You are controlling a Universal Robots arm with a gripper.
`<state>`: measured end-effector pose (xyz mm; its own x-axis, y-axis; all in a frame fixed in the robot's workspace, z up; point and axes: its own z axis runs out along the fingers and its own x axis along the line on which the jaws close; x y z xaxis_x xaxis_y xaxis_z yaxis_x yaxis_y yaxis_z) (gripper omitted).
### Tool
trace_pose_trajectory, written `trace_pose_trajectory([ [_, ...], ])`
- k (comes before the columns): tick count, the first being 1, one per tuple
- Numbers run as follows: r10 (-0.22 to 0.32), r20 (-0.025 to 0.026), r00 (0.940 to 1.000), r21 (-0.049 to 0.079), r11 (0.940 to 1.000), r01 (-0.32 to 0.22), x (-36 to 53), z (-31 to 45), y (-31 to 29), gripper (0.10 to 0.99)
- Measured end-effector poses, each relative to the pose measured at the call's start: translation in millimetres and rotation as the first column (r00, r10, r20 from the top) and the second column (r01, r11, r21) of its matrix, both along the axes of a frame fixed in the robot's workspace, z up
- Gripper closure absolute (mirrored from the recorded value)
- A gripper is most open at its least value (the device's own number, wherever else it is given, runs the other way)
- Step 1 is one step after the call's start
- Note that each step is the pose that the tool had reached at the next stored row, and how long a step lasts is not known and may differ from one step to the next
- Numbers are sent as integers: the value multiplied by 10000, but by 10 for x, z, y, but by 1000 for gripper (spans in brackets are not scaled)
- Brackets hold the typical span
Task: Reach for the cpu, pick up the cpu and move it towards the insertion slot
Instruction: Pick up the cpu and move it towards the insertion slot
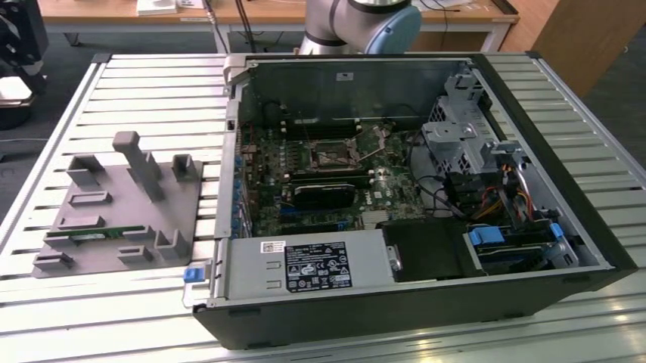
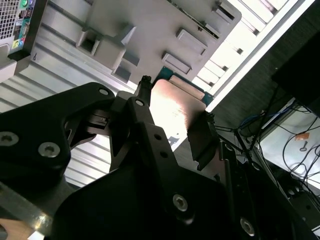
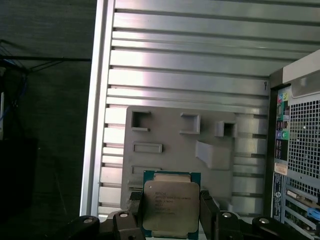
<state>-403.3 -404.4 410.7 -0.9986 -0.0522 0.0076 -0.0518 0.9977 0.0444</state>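
In both wrist views my gripper [image 3: 171, 214] [image 2: 172, 122] is shut on the cpu [image 3: 170, 202], a flat square chip with a silver top and a thin green rim. One black finger [image 3: 134, 217] presses each of two opposite edges. The cpu [image 2: 172, 107] hangs well above the grey fixture plate [image 3: 175, 140]. In the exterior view the insertion slot [image 1: 331, 157], a small dark square socket with a metal frame, lies on the motherboard inside the open computer case [image 1: 565, 174]. The arm's base [image 1: 358, 23] stands behind the case.
The grey fixture plate [image 1: 121, 212] with raised blocks and a green memory stick [image 1: 101, 236] lies on the slatted metal table [image 1: 151, 83], to the exterior view's left of the case. Drive cages, cables and a power supply [image 1: 302, 266] crowd the case interior.
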Motion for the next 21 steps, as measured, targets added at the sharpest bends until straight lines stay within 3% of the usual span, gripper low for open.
trace_pose_trajectory([
  [21, 0, 0, 10000, -16, 10000, 0, 301, 0, 9, 545],
])
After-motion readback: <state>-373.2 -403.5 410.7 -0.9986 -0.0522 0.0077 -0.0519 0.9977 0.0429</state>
